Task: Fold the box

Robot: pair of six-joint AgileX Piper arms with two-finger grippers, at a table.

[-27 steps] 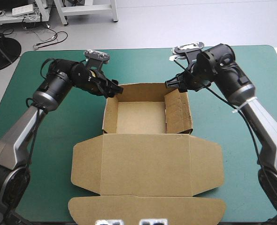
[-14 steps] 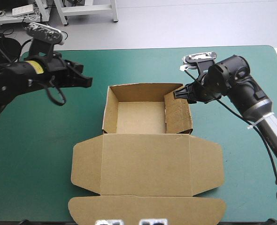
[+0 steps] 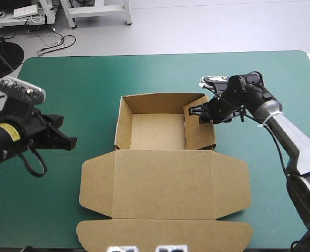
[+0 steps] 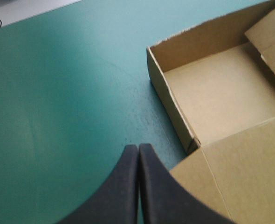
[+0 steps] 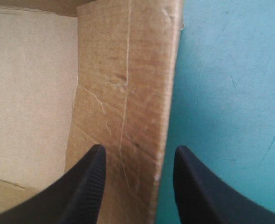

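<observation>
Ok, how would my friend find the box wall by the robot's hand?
On the teal-green table lies a brown box, its lid flat toward the near edge. In its open tray, take the right wall. Only that one is creased and leaning inward, with the open right hand astride it.

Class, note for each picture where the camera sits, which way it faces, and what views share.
High view: above and behind the robot, looking down at table, box, left gripper, right gripper.
Left wrist view: above the shut left gripper, facing the box's left wall.
Right wrist view: above the open right gripper, straddling the box's right wall.
All share the box.
</observation>
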